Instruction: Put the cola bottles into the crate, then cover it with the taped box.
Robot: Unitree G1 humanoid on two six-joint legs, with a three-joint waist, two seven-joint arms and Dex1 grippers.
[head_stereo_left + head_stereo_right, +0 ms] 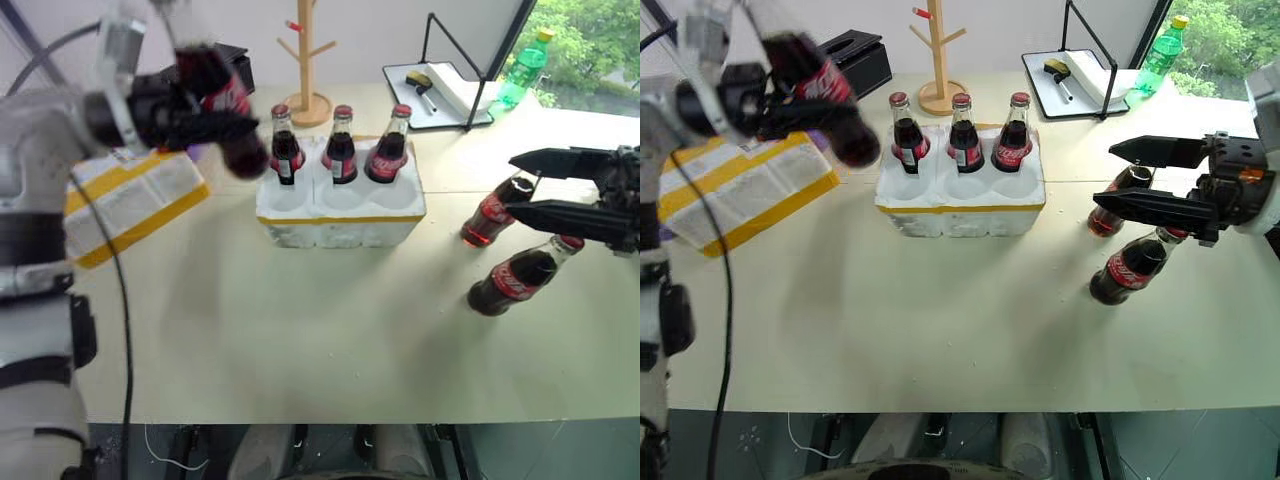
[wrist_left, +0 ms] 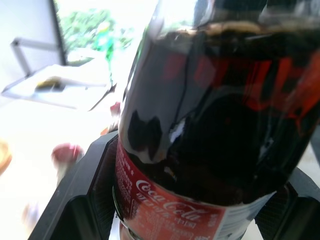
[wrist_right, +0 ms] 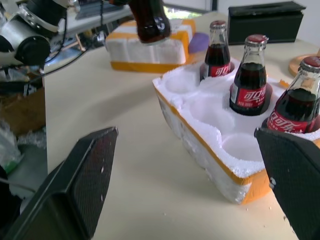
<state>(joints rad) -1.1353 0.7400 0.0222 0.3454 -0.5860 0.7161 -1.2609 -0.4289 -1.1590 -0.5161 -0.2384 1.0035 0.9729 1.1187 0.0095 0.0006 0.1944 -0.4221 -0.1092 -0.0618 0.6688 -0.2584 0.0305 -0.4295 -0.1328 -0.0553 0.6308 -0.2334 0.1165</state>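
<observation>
Three bottles in crate: cola bottles [image 1: 341, 148] stand upright in the back row of wells of the crate [image 1: 340, 215]; front wells unfilled.
Left gripper [image 1: 215, 125]: clamped on a fourth bottle [image 1: 225, 110], lifted above the table, left of the crate.
Right gripper [image 1: 1120, 175]: fingers spread apart, holding nothing, above two bottles [image 1: 1125, 268] standing on the table right of the crate.
Taped box [image 1: 740, 190]: lies on the table left of the crate.
</observation>
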